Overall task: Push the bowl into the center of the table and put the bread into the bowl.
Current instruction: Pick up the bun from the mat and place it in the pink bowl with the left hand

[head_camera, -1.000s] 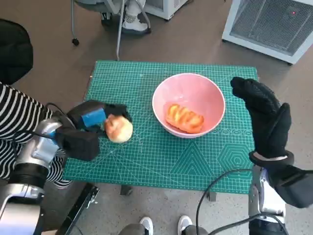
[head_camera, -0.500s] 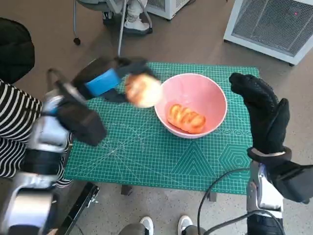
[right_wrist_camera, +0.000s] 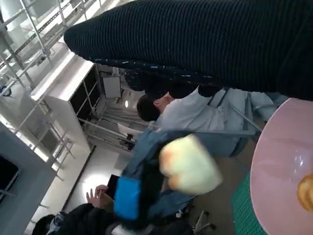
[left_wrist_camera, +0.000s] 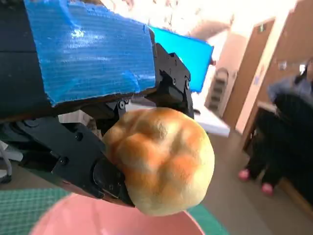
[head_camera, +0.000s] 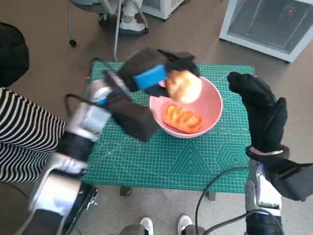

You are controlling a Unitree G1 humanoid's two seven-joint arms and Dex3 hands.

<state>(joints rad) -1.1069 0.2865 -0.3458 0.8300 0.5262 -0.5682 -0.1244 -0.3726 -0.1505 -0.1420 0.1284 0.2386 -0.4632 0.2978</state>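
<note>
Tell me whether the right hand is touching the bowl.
Apart. In the head view, a strip of green mat shows between the gloved right hand and the rim of the pink bowl.

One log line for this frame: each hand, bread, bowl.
left hand: holds round bun over bowl rim | right hand: open, beside bowl | pink bowl: on mat, twisted bread inside

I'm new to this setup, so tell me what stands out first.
The left hand holds a round bun above the far side of the pink bowl, where a braided loaf already lies. The gloved right hand stands upright, empty, beside the bowl.
</note>
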